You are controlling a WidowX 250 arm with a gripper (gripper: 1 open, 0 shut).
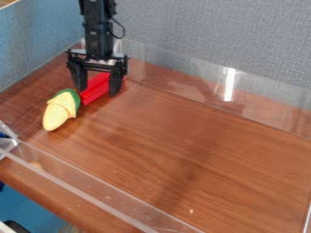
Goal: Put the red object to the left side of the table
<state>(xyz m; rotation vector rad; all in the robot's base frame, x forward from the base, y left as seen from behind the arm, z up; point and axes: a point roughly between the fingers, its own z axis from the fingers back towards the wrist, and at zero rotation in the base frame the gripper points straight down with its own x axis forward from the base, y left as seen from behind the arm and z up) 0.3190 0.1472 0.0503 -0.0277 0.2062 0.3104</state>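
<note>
The red object [96, 93] is a bright red bar lying slantwise near the table's [183, 136] back left corner. My gripper [97, 86] points down over it and is open. One black finger stands on each side of the bar, low near the tabletop. I cannot tell whether the fingers touch the bar. The gripper body hides the bar's upper end.
A yellow corn-like toy [57, 112] with a green end lies just left of the bar's lower end, touching or nearly so. Low clear acrylic walls [231, 84] border the tabletop. A blue-grey wall rises close behind.
</note>
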